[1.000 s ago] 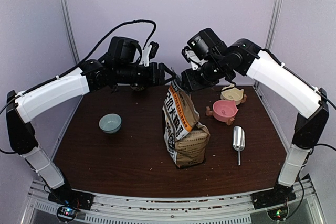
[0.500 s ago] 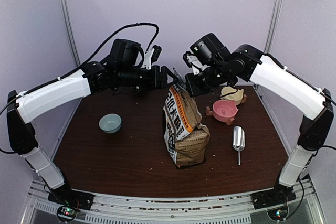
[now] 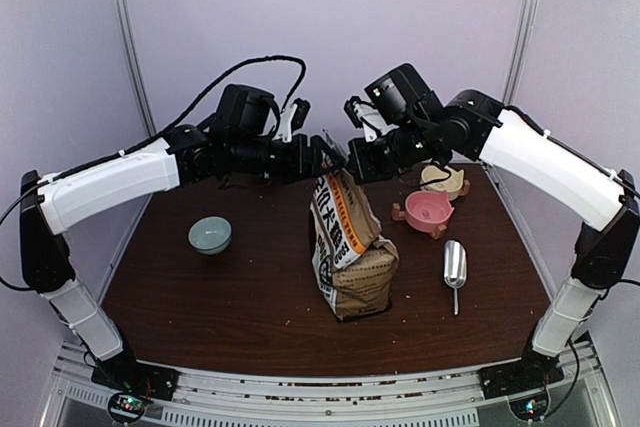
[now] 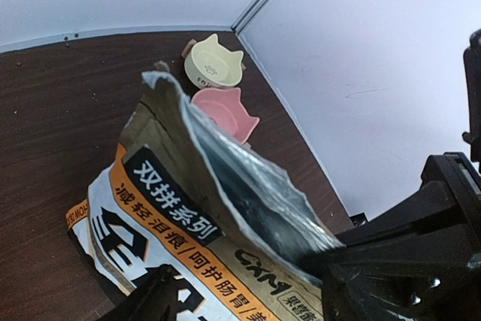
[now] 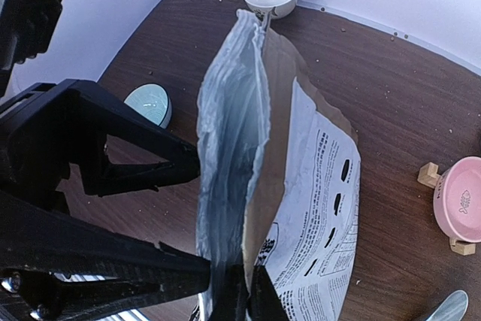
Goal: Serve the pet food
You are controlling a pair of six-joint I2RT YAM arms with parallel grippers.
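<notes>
Centrally on the dark wooden table [image 3: 250,297], the brown kraft CXM bag [image 3: 350,247] is standing upright, with the pet food not showing inside its dark foil mouth. The right gripper [image 5: 239,291] is pinching the bag's top edge tight, and the left gripper [image 3: 328,154] is hovering with jaws spread either side of that mouth. A pink bowl [image 3: 428,209] and a cream bowl [image 3: 443,179] are sitting to the right, a pale-green bowl [image 3: 210,234] to the left, and a metal scoop [image 3: 455,265] is lying beside the pink one.
</notes>
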